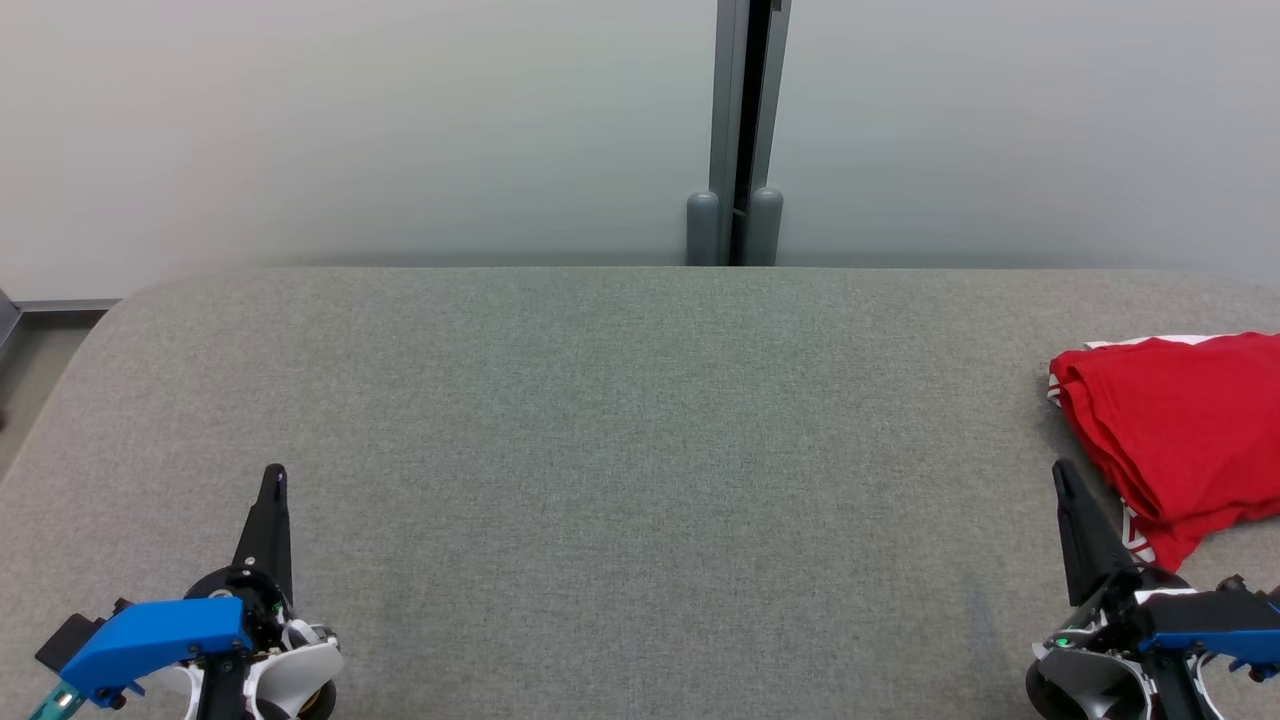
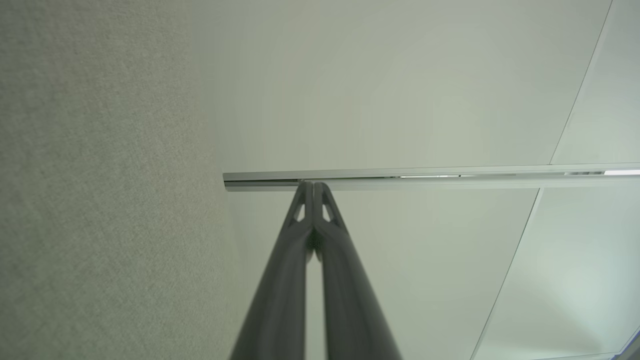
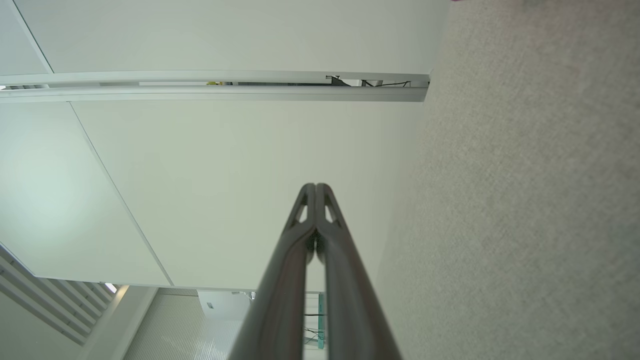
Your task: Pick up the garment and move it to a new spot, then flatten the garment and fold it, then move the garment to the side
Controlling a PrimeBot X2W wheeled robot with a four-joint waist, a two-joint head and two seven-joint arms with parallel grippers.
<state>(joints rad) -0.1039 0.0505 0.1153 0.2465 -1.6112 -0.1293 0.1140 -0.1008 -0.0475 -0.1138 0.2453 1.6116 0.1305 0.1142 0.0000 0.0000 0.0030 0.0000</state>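
A red garment point(image 1: 1185, 430) with white trim lies folded at the right edge of the grey fabric table point(image 1: 620, 420), partly cut off by the head view's border. My right gripper point(image 1: 1062, 478) is shut and empty, its tip just left of the garment's near corner. At the lower left my left gripper point(image 1: 275, 478) is shut too, holding nothing, far from the garment. In the left wrist view the left gripper point(image 2: 314, 184) has its fingers pressed together. The right gripper point(image 3: 316, 186) looks the same in the right wrist view.
A pale partition wall point(image 1: 350, 130) with a grey vertical post point(image 1: 737, 130) stands behind the table's far edge. The table's rounded left corner point(image 1: 110, 310) drops off to the floor.
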